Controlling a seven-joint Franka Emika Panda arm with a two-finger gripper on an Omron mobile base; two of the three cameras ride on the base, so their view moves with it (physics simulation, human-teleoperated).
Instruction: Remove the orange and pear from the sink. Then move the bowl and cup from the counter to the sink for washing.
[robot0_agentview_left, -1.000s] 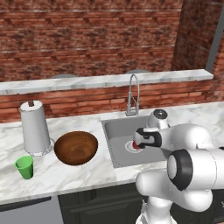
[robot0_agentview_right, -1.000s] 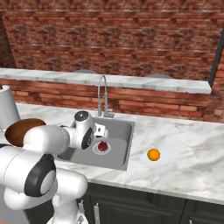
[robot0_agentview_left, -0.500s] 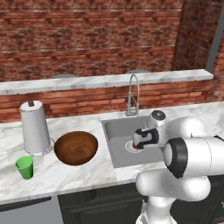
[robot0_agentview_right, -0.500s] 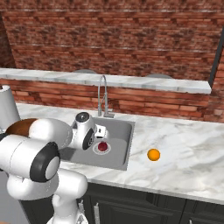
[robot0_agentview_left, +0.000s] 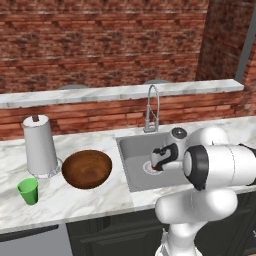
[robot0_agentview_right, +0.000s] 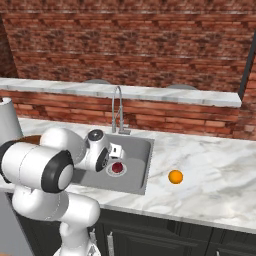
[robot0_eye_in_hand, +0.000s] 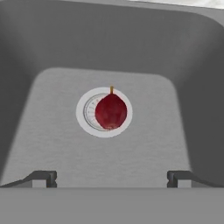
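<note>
- Small bright orange ball of an orange (robot0_agentview_right: 175, 176) lies on the white marble bench (robot0_agentview_right: 215, 175), right of the grey metal sink (robot0_agentview_right: 141, 150). That removal looks done.
- Small dark red pear (robot0_eye_in_hand: 111, 111) sits on the round white-rimmed drain (robot0_eye_in_hand: 83, 114) at the sink floor, tapered end pointing away from the hand camera. Not yet lifted.
- Gripper (robot0_eye_in_hand: 112, 177) hangs over the basin, jaws spread wide with nothing between them, lined up on the pear, well clear of it.
- Large dark brown wooden bowl (robot0_agentview_left: 86, 168) and small bright green cup (robot0_agentview_left: 28, 191) are on the bench left of the sink, near the white paper towel roll (robot0_agentview_left: 39, 146). Both moves remain.
</note>
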